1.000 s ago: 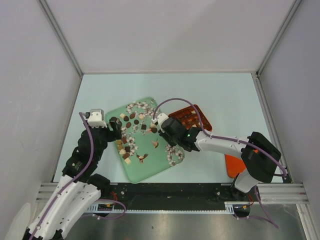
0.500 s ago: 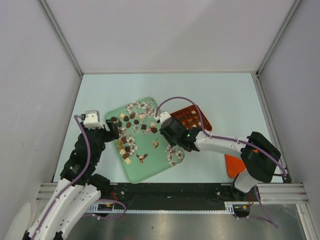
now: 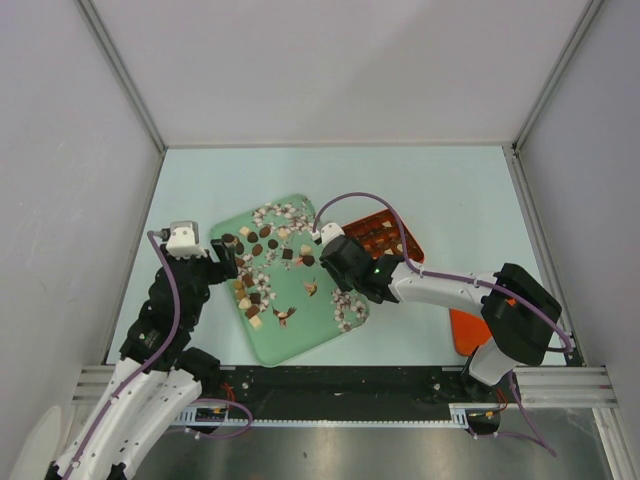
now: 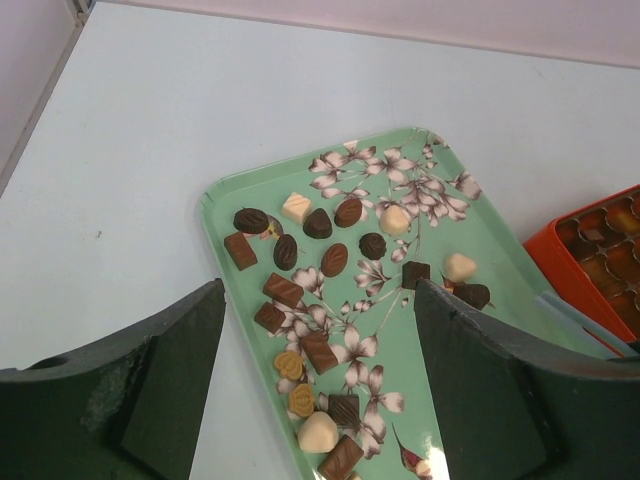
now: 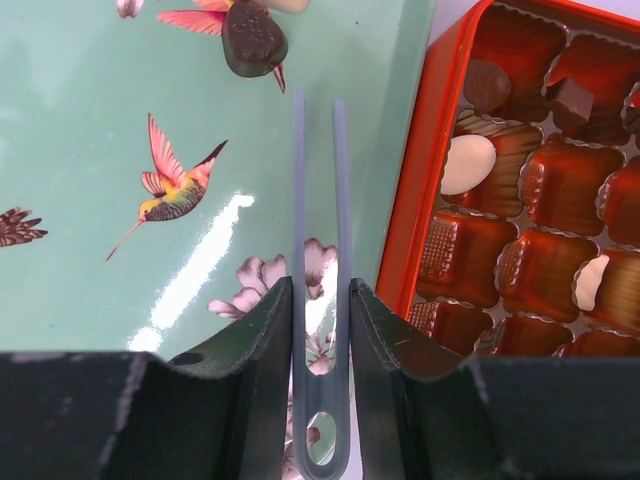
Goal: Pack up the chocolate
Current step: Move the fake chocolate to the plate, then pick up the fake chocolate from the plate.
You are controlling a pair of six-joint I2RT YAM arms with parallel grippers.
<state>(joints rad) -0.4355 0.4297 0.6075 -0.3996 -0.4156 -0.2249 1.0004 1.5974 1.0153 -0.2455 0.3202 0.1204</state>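
Observation:
Several pieces of chocolate [image 4: 318, 352], dark, light brown and cream, lie scattered on the green flowered tray [image 3: 300, 335]. My left gripper [image 4: 318, 300] hangs open over the tray's left edge [image 4: 212, 215], with nothing between its fingers. My right gripper [image 5: 320, 290] is shut on a pair of grey tongs [image 5: 298, 180]. The tongs' tips are slightly apart and empty, just short of a dark chocolate [image 5: 252, 38] on the tray. Beside them stands the orange box [image 5: 425, 170], with a cream chocolate [image 5: 468, 163] and a dark one [image 5: 486, 85] in its cells.
The orange box [image 3: 385, 232] touches the tray's right side. An orange lid [image 3: 463, 330] lies near the right arm's base. White walls close in the pale table [image 3: 450, 190] on three sides.
The left arm barely moved, then stayed still. The right gripper with the tongs has barely moved.

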